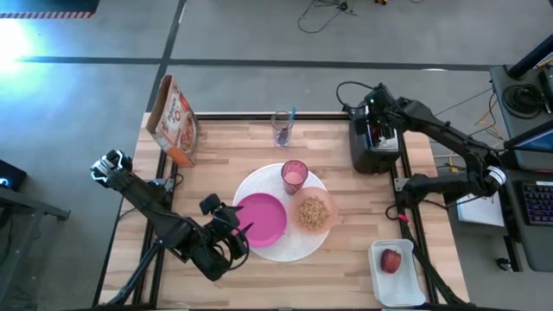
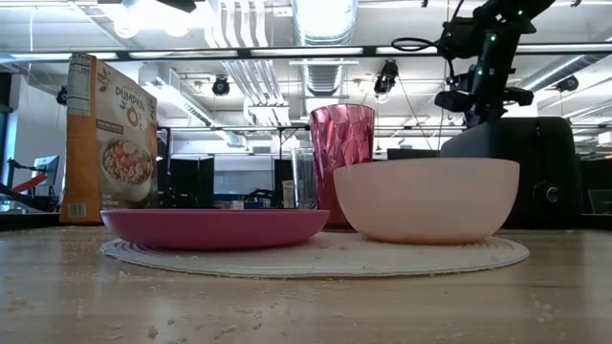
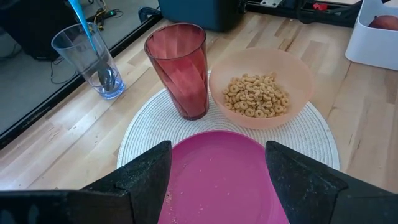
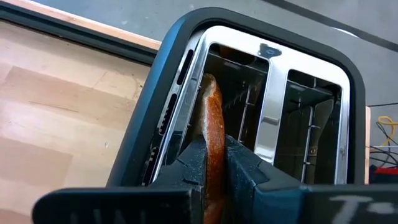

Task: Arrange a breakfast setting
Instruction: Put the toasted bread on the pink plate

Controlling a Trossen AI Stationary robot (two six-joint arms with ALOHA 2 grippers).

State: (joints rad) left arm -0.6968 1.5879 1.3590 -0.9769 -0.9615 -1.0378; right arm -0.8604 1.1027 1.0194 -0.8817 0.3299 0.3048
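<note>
A toaster (image 1: 373, 147) stands at the far right of the table. My right gripper (image 4: 214, 168) reaches down into its left slot, shut on a browned bagel half (image 4: 211, 118) that stands on edge there. The white placemat (image 1: 259, 250) holds the magenta plate (image 1: 262, 218), the peach bowl (image 3: 298, 74) of brown cereal (image 3: 255, 94) and the pink tumbler (image 3: 180, 68). My left gripper (image 3: 217, 180) hovers open over the magenta plate's rim nearest the table's left. The teal-handled spoon (image 3: 84, 31) stands in a clear glass (image 3: 93, 62). My right gripper pinches the bagel half's two flat faces (image 4: 214, 146) between its two fingers, near the upper edge. The fingers (image 4: 194, 163) come slanting down from above and lie along the slot. The bagel stands upright on edge inside the toaster slot.
A cereal box (image 1: 173, 121) stands at the far left corner. A white tray (image 1: 415, 285) at the near right holds a small red fruit (image 1: 391, 261). Bare wood lies along the near edge and between the placemat and the toaster.
</note>
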